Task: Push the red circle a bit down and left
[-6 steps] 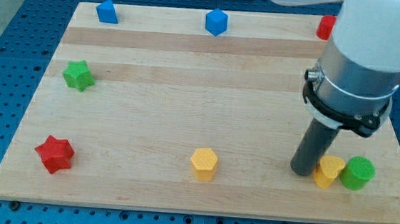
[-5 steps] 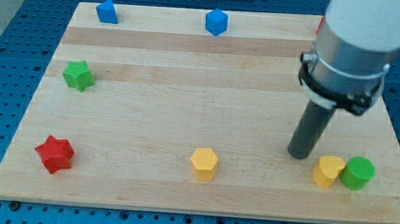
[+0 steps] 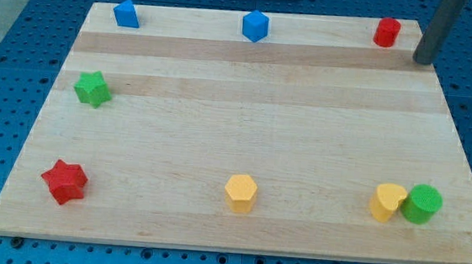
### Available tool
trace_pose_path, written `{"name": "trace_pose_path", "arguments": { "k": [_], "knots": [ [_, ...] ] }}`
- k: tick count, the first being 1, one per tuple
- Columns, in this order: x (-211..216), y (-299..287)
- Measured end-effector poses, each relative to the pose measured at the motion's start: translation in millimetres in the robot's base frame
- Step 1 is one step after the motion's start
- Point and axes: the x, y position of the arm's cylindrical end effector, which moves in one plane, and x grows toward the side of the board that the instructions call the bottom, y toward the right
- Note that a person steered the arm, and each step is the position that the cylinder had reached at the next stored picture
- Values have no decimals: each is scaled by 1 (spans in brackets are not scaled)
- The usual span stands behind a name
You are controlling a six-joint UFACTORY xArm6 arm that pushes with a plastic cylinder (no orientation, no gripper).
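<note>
My tip (image 3: pixel 423 60) has moved from beside the yellow block (image 3: pixel 387 201) to the far right corner, just right of the red circle (image 3: pixel 386 32); it holds nothing. Contact the circle's far-right side, push near-left briefly

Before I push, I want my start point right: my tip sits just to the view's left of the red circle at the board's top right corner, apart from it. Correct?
Not quite. The camera view shows my tip on the view's right of the red circle, not its left. The rest holds: the circle is at the board's top right corner, and a gap separates tip and circle.
</note>
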Motion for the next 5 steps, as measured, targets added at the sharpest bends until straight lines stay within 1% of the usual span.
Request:
{"name": "trace_pose_path", "arguments": {
  "k": [1,2,3,4,5],
  "knots": [
    [-40,13],
    [-73,5],
    [-86,-19],
    [-86,-26],
    [-76,-34]
  ]
}}
